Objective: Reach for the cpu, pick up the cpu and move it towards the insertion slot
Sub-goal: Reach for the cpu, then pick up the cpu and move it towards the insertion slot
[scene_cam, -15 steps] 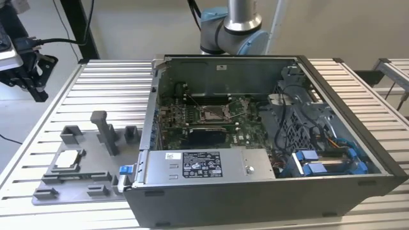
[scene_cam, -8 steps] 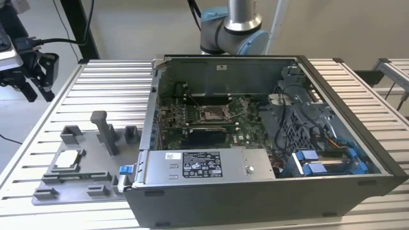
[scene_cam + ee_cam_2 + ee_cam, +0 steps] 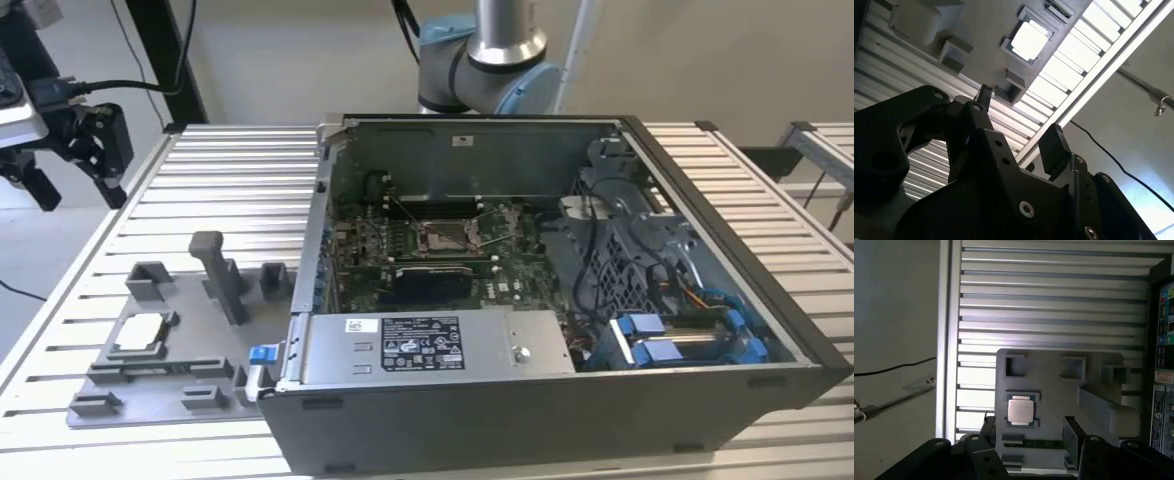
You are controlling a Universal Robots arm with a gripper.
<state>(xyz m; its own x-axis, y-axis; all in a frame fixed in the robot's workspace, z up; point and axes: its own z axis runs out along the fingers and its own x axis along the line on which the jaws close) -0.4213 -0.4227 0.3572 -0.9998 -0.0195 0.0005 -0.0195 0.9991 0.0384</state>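
1. The cpu [image 3: 1020, 410] is lying flat, silvery top up, in a shallow square pocket of the grey fixture plate [image 3: 1054, 395]. Nothing is touching it.
2. The plate is resting on the slatted counter [image 3: 227, 190], toward the exterior view's left, just beside the open computer case [image 3: 534, 400].
3. The end effector [image 3: 78, 188] is hanging high over the counter's far corner on the exterior view's left. The chip is sitting below it and nearer the camera, well apart, so the reach is looking like a move down and toward the fixture.
4. Its fingers [image 3: 1054, 145] are standing spread in both wrist views, with nothing between them.
5. Being square, the chip is offering no long axis; its edges are running square with the pocket. In the first wrist view it is falling inside the finger span, though closer to one finger than the other.
6. The insertion slot [image 3: 447, 235] is showing its shiny frame on the green circuit board [image 3: 350, 272] inside the case, well apart from the cpu on the exterior view's right.
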